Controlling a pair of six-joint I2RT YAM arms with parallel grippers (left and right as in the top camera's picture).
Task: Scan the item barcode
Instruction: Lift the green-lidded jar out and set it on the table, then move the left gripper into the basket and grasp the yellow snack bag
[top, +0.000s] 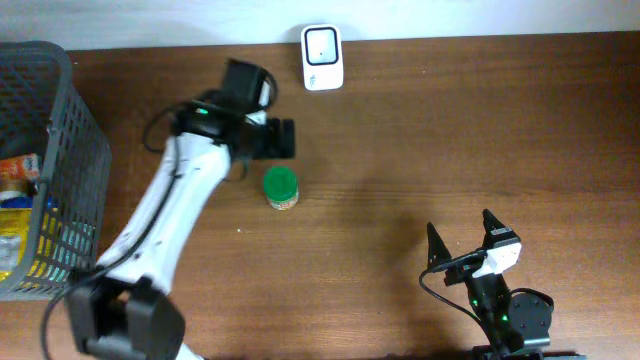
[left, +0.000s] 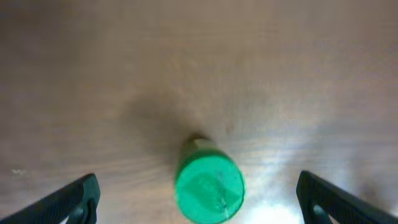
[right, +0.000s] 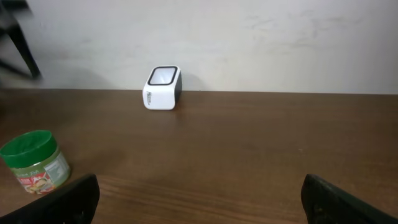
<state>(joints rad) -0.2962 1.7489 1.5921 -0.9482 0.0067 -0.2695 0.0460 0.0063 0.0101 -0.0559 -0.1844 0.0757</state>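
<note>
A small jar with a green lid (top: 281, 188) stands upright on the wooden table, left of centre. My left gripper (top: 277, 140) hangs just behind and above it, open, holding nothing. The left wrist view looks down on the green lid (left: 209, 189), which is centred under the wide-open left gripper (left: 198, 182) and touches neither finger. The white barcode scanner (top: 322, 44) stands at the table's far edge. My right gripper (top: 462, 240) rests open near the front right. Its view shows the jar (right: 34, 163) at far left and the scanner (right: 162, 88) by the wall.
A grey mesh basket (top: 62, 150) holding several packaged goods stands at the table's left edge. My left arm (top: 170, 215) stretches diagonally from the front left towards the jar. A pale wall runs behind the table.
</note>
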